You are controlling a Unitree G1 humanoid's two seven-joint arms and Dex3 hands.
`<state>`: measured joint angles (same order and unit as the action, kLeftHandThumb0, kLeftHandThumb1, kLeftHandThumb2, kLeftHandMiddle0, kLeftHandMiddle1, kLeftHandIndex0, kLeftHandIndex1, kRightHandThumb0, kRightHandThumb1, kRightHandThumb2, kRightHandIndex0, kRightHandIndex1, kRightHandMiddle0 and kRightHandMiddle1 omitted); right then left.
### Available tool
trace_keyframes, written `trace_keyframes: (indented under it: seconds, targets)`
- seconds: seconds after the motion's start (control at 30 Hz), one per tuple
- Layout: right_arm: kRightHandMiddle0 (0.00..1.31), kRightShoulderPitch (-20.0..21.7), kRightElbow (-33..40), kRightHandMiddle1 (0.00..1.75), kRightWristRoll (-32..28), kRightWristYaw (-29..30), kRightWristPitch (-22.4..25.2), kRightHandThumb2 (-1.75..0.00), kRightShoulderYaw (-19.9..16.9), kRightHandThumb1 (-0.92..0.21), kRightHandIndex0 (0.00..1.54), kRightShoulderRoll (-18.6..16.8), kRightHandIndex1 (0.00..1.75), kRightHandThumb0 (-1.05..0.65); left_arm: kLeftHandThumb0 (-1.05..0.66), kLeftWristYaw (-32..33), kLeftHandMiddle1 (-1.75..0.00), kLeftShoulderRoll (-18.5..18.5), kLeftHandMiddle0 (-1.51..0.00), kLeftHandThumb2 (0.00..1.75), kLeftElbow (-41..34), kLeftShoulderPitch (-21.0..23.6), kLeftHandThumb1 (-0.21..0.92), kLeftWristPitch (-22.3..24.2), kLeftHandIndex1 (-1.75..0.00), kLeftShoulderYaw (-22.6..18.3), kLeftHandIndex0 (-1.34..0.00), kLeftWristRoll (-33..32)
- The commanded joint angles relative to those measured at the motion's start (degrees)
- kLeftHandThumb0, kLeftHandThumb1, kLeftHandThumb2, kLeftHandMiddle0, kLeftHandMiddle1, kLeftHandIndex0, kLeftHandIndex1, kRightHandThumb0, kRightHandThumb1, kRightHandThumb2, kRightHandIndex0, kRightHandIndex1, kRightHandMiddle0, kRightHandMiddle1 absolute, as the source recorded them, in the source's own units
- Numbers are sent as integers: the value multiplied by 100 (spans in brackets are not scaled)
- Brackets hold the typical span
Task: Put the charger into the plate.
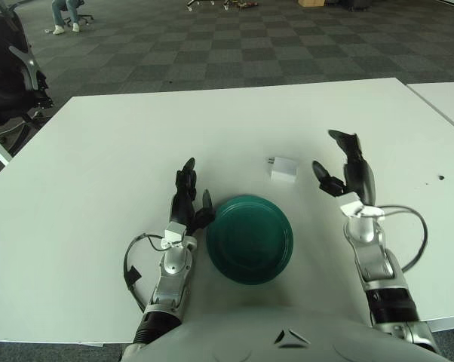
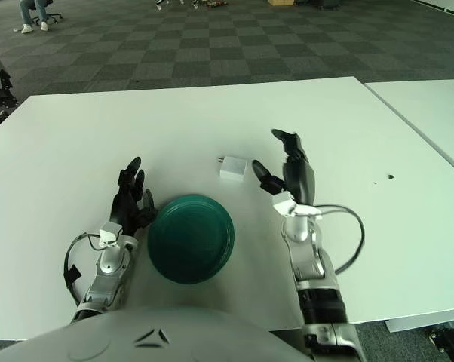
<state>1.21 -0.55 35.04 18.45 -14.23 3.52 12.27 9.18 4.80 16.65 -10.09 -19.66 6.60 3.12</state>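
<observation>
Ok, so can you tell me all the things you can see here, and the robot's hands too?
charger: one, white, lying on the table just beyond the plate and a bit to its right, apart from it
plate: one, dark green, round, near the front middle of the table, nothing in it
table: one, white, under everything; a second white table edge shows at far right
office chair: one, black, off the table's far left corner
floor: grey checked carpet behind the table
left hand: one, black fingers spread, holding nothing, just left of the plate
right hand: one, black fingers open, holding nothing, to the right of the charger
</observation>
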Motion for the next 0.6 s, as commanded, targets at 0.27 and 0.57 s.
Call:
trace_keyframes:
  seconds: [0.27,0.57]
  targets:
    - [0,773,171,78,2558,-1138,1357,-69,1385,-92,26,327,21,-83,-104,321,0,-8,-18,102,1330,-545,92,304,-46,96,0,368]
    - [0,1085,-248,77,2812,-1461,1643,-80,1736,-92,27,320,15,-87,-103,321,-1,-28,-19,103,1352,-483,92,333,-50,95,0,335]
